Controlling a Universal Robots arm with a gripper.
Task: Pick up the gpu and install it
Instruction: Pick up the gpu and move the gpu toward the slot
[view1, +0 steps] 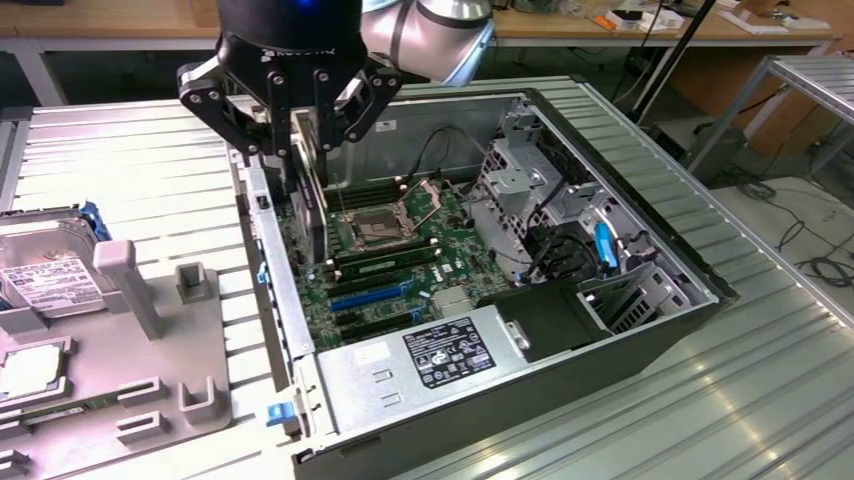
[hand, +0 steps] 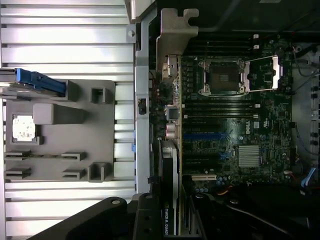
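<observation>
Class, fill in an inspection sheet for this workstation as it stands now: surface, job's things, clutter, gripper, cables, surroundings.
Surface: ribbed metal table carrying an open computer case.
Job's things: gpu upright on edge over the motherboard, by the case wall nearest the tray; cannot tell whether it is seated.
Clutter: grey fixture tray beside the case, with a hard drive and a processor chip.
Gripper: jaws opening around the gpu's upper part.
Cables: black leads inside the case; loose cables on the floor.
Surroundings: wooden workbench behind.
</observation>
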